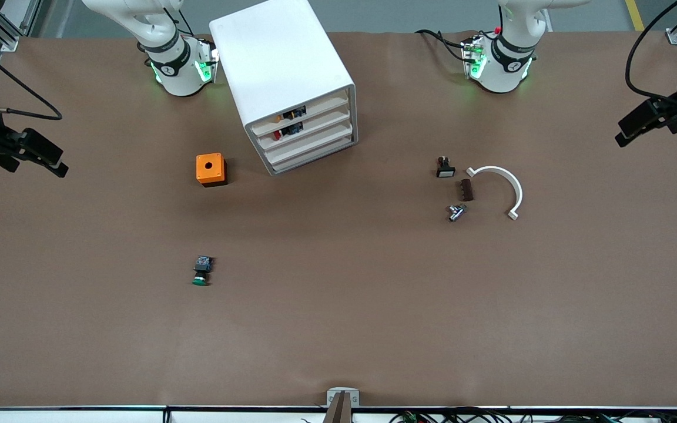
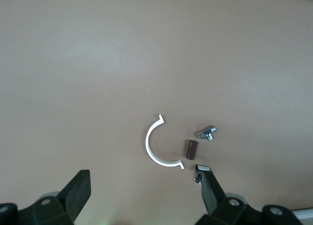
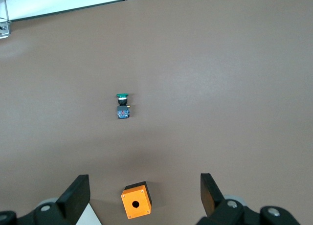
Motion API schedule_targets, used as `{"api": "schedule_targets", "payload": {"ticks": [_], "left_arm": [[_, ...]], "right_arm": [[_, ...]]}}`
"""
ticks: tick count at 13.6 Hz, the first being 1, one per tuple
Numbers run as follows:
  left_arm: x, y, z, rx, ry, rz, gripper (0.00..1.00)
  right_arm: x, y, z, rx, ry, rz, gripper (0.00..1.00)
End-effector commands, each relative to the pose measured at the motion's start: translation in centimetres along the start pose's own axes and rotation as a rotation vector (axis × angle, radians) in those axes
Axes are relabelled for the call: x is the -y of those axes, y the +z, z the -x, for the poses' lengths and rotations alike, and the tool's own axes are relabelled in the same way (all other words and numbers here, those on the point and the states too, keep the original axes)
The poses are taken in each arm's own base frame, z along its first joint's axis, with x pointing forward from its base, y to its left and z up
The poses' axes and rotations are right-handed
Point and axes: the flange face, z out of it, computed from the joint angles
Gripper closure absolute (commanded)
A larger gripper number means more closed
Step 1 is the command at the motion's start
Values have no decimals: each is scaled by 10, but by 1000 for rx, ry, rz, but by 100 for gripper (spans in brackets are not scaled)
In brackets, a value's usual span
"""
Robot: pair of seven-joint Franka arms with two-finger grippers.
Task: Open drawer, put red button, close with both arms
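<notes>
While both arms wait drawn back, the red button (image 1: 284,131) shows through the see-through front of the drawer (image 1: 315,125), second from the top of the cabinet (image 1: 274,53). The drawer front sits level with its neighbours, so it reads as closed. On this evidence the task appears complete.

**Tool state**
- Left gripper (image 2: 144,191): released, fingers spread wide, holding nothing. It hangs over the left arm's end of the table (image 1: 338,329), above the white clip (image 1: 518,191) and small parts.
- Right gripper (image 3: 144,195): released, fingers spread wide, holding nothing. It hangs over the right arm's end of the table, above the orange box (image 1: 211,169).

**Handling, red button**
- Probably light and rigid.
- The round cap is likely smooth and may let the part roll when laid on its side.
- If it must be lifted, grip across the black body, not the cap or the terminal end.
- Do not confuse it with the green button (image 1: 201,271), which lies on the open table nearer the front camera than the box.

**Handling, drawer**
- Thin plastic tray, likely light and free-sliding.
- Take hold at the front edge only.
- The cabinet may shift under a one-sided push, so press evenly with both arms.
</notes>
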Motion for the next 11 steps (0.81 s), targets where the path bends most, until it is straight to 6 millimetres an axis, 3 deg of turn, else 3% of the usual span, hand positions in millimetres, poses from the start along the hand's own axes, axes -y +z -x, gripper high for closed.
{"api": "schedule_targets", "payload": {"ticks": [1,4,8,11], "left_arm": [[-2,-1,12,2,35,10,0],[-11,2,15,5,57,9,0],[-19,14,0,9,63,12,0],[-38,22,-3,-4,99,13,0]], "right_arm": [[-3,-5,-9,-7,0,5,0],[0,0,-8,5,0,6,0],[-2,3,-5,31,-14,14,0],[-9,6,-2,72,-127,17,0]]}}
